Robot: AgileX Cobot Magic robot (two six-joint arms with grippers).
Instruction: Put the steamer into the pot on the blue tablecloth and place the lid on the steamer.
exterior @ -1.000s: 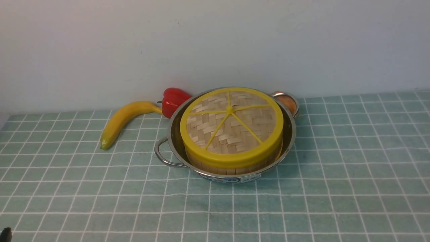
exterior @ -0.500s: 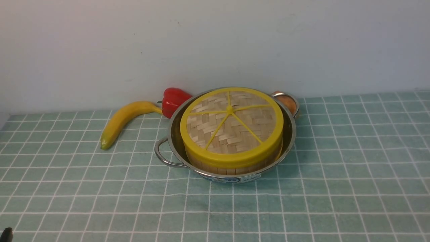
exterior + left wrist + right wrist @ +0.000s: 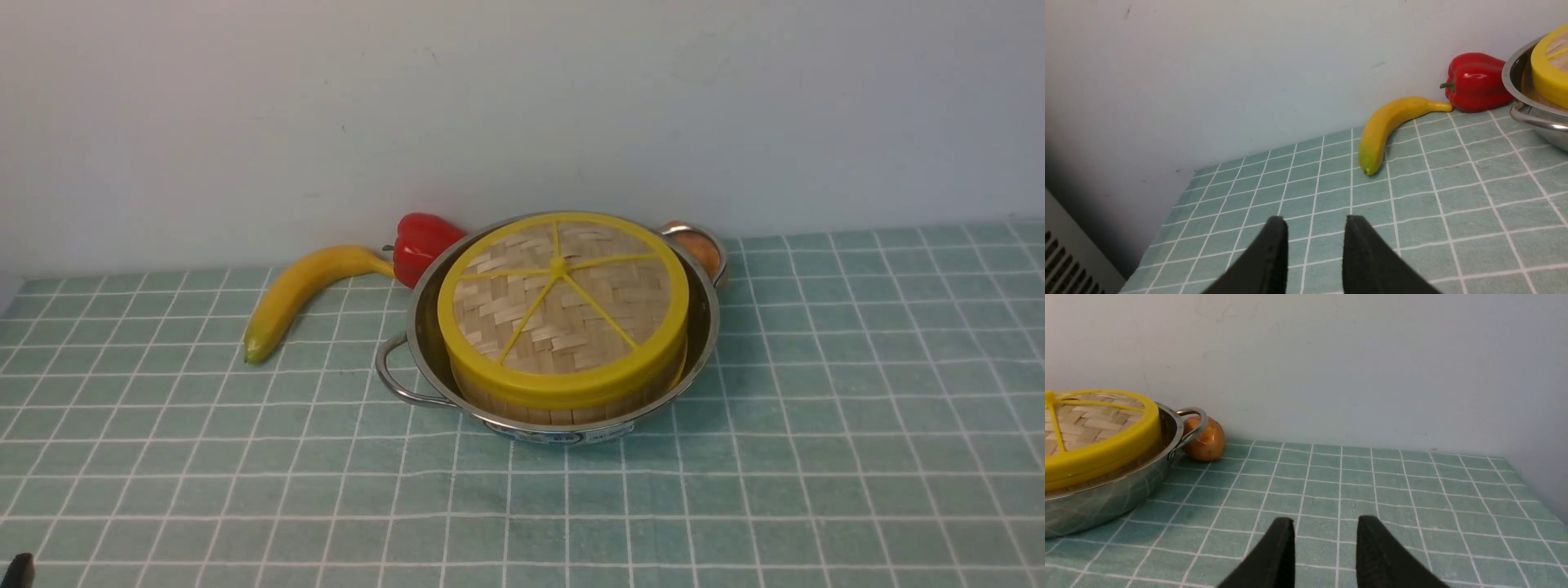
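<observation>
Steamer [image 3: 563, 400] sits inside the pot [image 3: 424, 327] on the blue tablecloth [image 3: 816, 457], with the lid [image 3: 562, 310] seated flat on top; only a band of its bamboo wall shows beneath the lid's yellow rim.

Front view: one pot, one steamer, one lid, stacked near the back wall. I count one banana [image 3: 298, 290] to the left, one red pepper [image 3: 420, 243] just behind the pot's left side, one orange-brown fruit [image 3: 702, 249] tucked behind the far handle. Neither arm is over the stack; only a dark sliver shows at the lower left corner.

Left wrist view: my left gripper [image 3: 1314, 232] is held level, well above the bare cloth, well apart from the pot, fingers parted with nothing between them. One banana, one pepper, pot edge and lid rim at the frame's side.

Right wrist view: my right gripper [image 3: 1325, 535] is also held level above the cloth, released, empty, well clear of the pot. Lid looks level on the steamer from this side.

Judgement: both placements read as done; I take this as the closing step. Next move, if any, calls only for keeping both arms clear of the counter without brushing the handles.
</observation>
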